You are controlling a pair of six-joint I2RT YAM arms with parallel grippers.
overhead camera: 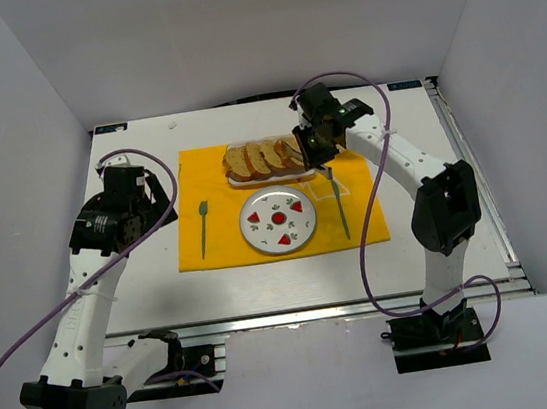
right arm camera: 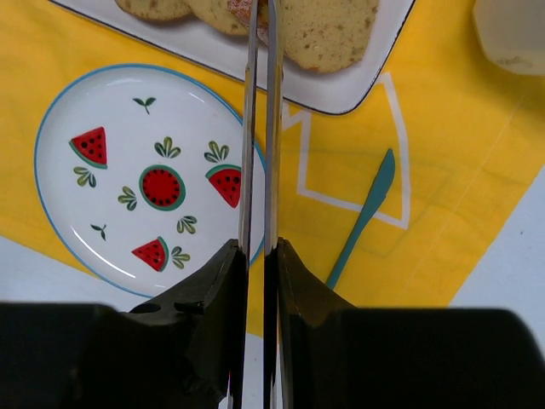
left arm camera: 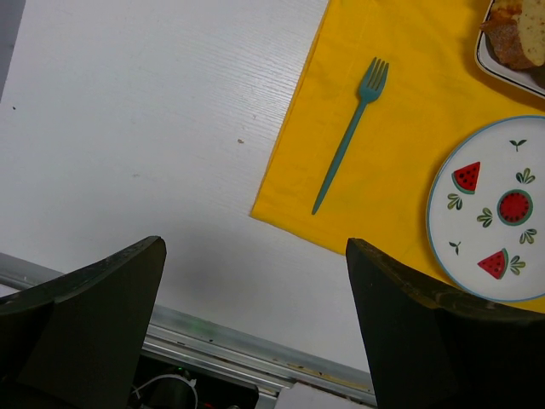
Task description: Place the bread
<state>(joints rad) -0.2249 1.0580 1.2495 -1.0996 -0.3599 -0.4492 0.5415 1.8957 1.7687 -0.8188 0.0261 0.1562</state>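
**Top view with both wrist views.** The right gripper (right arm camera: pixel 258 260) is clamped on a pair of tongs (right arm camera: pixel 258 128). Their two blades run almost together up to the bread (right arm camera: pixel 328 34), the end slice in the white tray (right arm camera: pixel 358 95), which lies at 12 o'clock of the round plate (right arm camera: pixel 102 217). Whether the tips already pinch the crust cannot be told. The left gripper (left arm camera: pixel 255 324) stands wide and empty, off the yellow mat (overhead camera: pixel 204 173) on its 9 o'clock side.

**Step in hand, as judged:** seizing the slice for transfer to the plate. Good practice is to:
- close the blades across the crust, not the soft crumb;
- lift straight up so the neighbouring slices are not dragged;
- carry toward 6 o'clock and release low over the plate's centre.

**Count:** four slices, as far as the top view shows; one tray; one plate; one fork (left arm camera: pixel 349 136) at 9 o'clock of the plate; one knife (right arm camera: pixel 366 213) at 3 o'clock; one mat; one pair of tongs.
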